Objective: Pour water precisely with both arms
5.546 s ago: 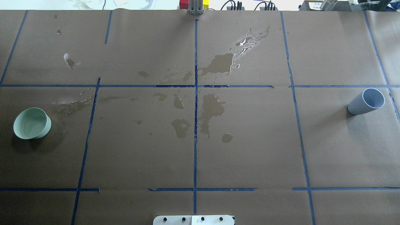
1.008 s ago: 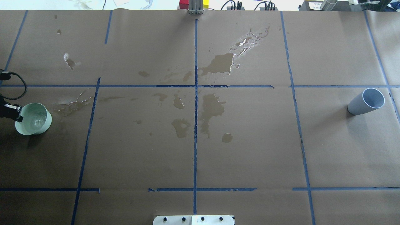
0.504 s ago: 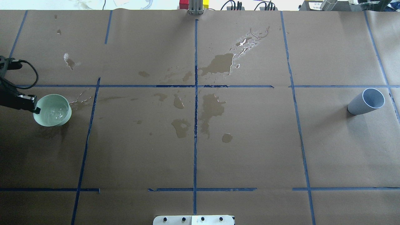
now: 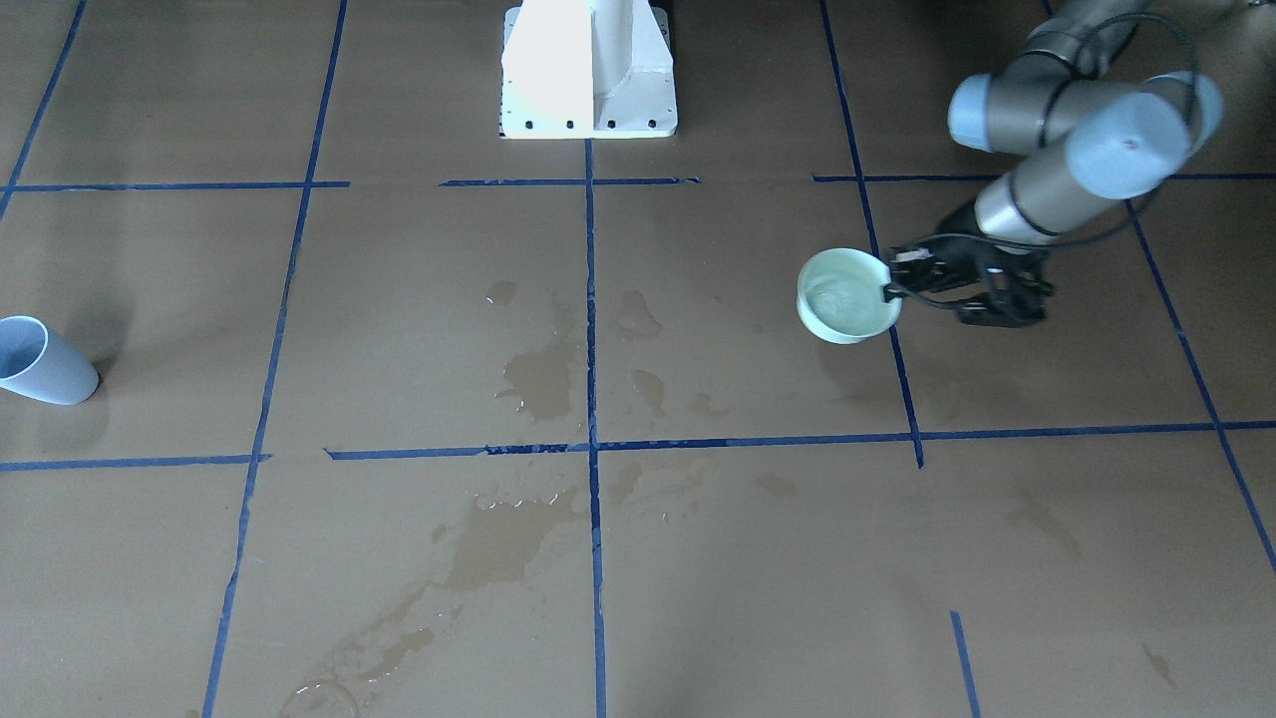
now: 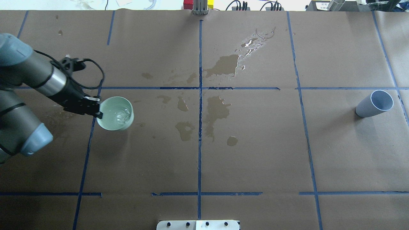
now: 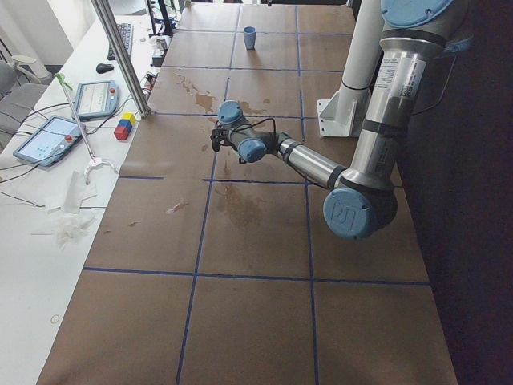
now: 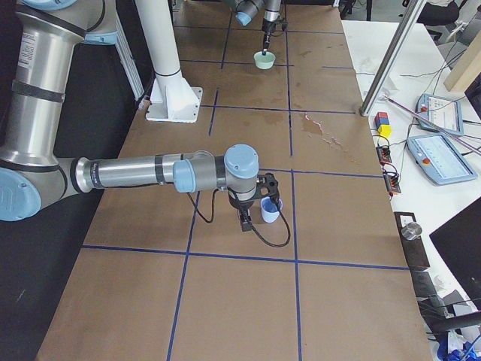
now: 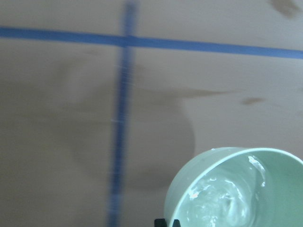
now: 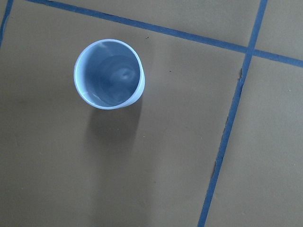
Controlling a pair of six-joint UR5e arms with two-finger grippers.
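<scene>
Two vessels. Right gripper hangs by blue cup near table's right edge; it isn't holding the cup, jaw opening unreadable. Farther off, left gripper pinches green bowl's rim above the left side, water rippled inside. One-sided hold could tip, spilling.

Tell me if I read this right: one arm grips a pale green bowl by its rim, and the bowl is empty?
Not quite. The left arm does grip the pale green bowl by its rim with its jaws, but the bowl is not empty. The left wrist view shows clear water glinting inside it.
</scene>
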